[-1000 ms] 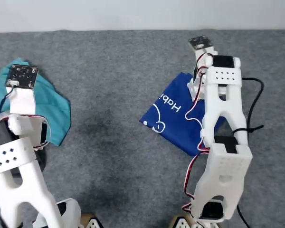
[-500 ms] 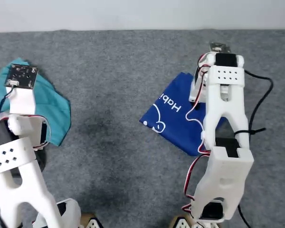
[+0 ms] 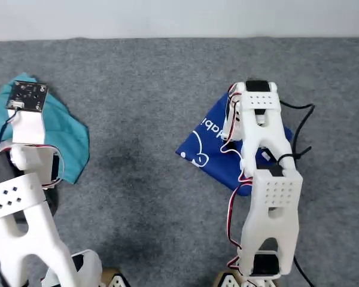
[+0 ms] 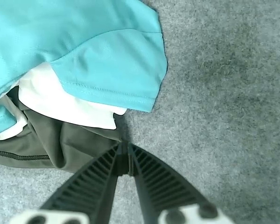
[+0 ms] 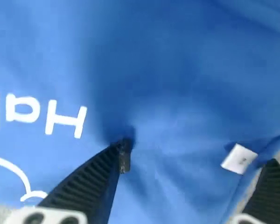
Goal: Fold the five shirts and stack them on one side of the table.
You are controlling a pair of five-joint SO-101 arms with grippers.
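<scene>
High view: blue shirt (image 3: pixel 218 162) lies folded, white print (image 3: pixel 212 130) facing up.

My left gripper (image 4: pixel 124 156), ribbed fingers pressed together, hangs over a grey, felt-covered table (image 4: pixel 224 93), its tip just beside the edge of a pile of clothes. A teal shirt (image 4: pixel 84 46) lies on top, a white shirt (image 4: pixel 60 105) under it, and a dark olive shirt (image 4: pixel 70 144) at the bottom.

Only print I can spot is on the blue shirt (image 3: pixel 212 158): white lettering (image 5: pixel 65 119) next to a white outline doodle (image 3: pixel 197 156). There's also a small white tag (image 5: pixel 239 159) by my right jaws, too blurry to read.
</scene>
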